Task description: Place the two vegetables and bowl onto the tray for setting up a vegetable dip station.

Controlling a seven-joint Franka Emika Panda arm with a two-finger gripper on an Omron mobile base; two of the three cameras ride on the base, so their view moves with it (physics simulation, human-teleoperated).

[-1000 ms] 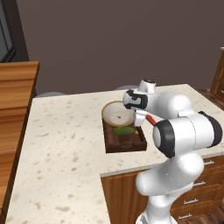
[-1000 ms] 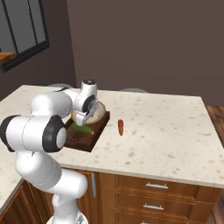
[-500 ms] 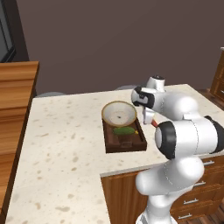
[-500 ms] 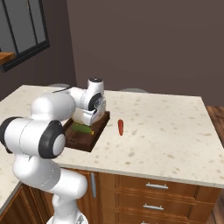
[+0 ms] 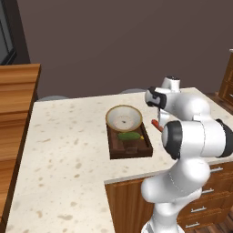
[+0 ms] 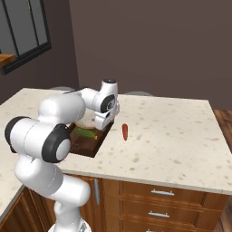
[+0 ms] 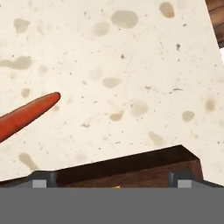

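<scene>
The dark-brown tray (image 5: 132, 149) lies on the counter with the tan-rimmed bowl (image 5: 124, 118) on its far end and the green cucumber (image 5: 129, 135) just in front of the bowl. A slim red pepper (image 6: 125, 131) lies on the counter right of the tray (image 6: 89, 146). My gripper (image 6: 106, 123) hangs open and holds nothing, above the tray's right edge, between the bowl and the pepper. In the hand view the gripper (image 7: 111, 180) looks down at the tray's edge (image 7: 131, 167), and the pepper (image 7: 24, 116) reaches in from the left.
The speckled stone counter (image 6: 172, 136) stretches wide to the right of the pepper and drops off at its front edge above wooden drawers (image 6: 158, 199). A wooden surface (image 5: 13, 100) adjoins the counter on the far left.
The hand has swung right, from over the bowl to over the tray's right edge, nearer the red pepper. The jaws stay open. Bowl, cucumber and pepper have not moved.
</scene>
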